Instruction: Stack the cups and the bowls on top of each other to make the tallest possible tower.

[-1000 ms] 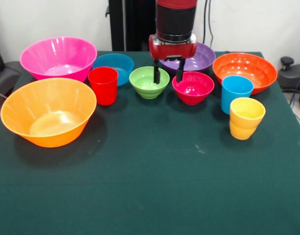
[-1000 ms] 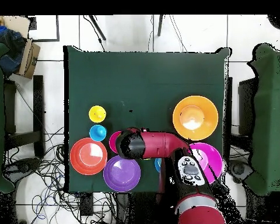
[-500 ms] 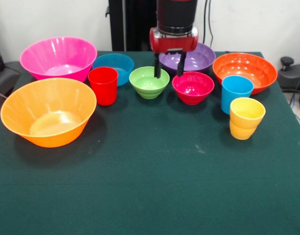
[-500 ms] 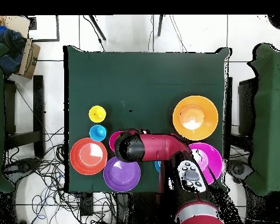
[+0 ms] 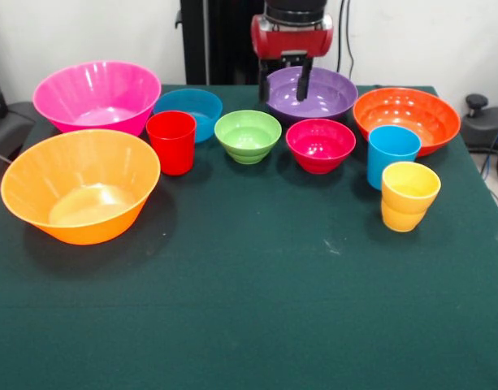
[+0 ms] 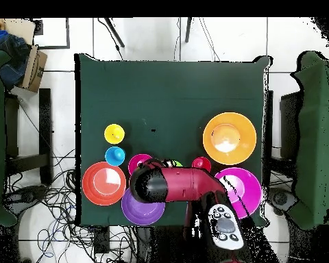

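Landmark: purple bowl [image 5: 309, 93], at the back of the counter [image 5: 257, 301]; other places are given from it, front view.
Gripper [image 5: 283, 84]: red and black, above the purple bowl's near-left rim; its jaws hang spread, holding nothing, the two dark fingers [image 5: 303, 83] apart. The arm above is cut off by the top edge.
Green bowl [image 5: 248, 136]: small, in front and left of the purple bowl, clear of the fingers.
Crimson-pink bowl [image 5: 320, 145]: small, directly in front of the purple bowl.
Blue bowl [image 5: 189, 112]: small, well left of the purple bowl; its near side is hidden by the red cup.
Red cup [image 5: 171, 142]: upright, left of the green bowl.
Pink bowl [image 5: 97, 96]: large, far left, level with the purple bowl.
Yellow-orange bowl [image 5: 80, 195]: large, in front of the pink bowl, nearest the counter's left edge.
Orange bowl [image 5: 406, 118]: medium, just right of the purple bowl; part of its front is covered by the sky-blue cup.
Sky-blue cup [image 5: 392, 154]: upright, in front and right of the purple bowl.
Yellow cup [image 5: 409, 196]: waisted, upright, just in front of the sky-blue cup, perhaps touching it.
Overhead view: the arm [image 6: 174, 185] covers part of the purple bowl and all of the blue bowl; only a sliver of the green bowl and about half of the crimson-pink bowl show.
Stacking: every cup and bowl stands singly on the counter.
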You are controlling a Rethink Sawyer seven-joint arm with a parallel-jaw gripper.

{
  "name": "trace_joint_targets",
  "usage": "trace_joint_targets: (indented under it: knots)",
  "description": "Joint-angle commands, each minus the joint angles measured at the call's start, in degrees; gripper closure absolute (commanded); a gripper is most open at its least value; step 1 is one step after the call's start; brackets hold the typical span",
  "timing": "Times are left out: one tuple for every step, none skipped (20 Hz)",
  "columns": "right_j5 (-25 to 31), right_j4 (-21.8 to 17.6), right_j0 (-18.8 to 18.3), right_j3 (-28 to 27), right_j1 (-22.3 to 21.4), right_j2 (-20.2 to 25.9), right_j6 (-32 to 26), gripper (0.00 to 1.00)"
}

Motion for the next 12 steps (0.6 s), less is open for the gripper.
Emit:
trace_joint_targets:
  knots:
    - [2.06,1.43,0.33,4.92,-1.26,3.75,7.06,0.00]
    - [1.92,1.35,0.34,4.87,-1.18,3.70,7.04,0.00]
    - [1.78,1.26,0.36,4.83,-1.09,3.64,7.01,0.00]
    - [1.65,1.20,0.34,4.82,-1.02,3.63,6.98,0.00]
    - [1.68,1.21,0.32,4.81,-1.07,3.67,6.93,0.00]
    - [1.59,1.18,0.35,4.81,-1.07,3.66,6.93,0.00]
    - [1.71,1.22,0.38,4.61,-0.98,3.68,6.89,0.00]
    - [1.83,1.24,0.40,4.54,-1.02,3.70,6.84,0.00]
    - [1.99,1.25,0.38,4.31,-0.90,3.77,6.72,0.00]
    - [2.19,1.30,0.28,4.20,-0.86,3.90,6.57,0.00]
    - [2.46,1.35,0.21,3.95,-0.80,4.01,6.39,0.00]
    - [2.66,1.38,0.15,3.81,-0.75,4.10,6.26,0.00]
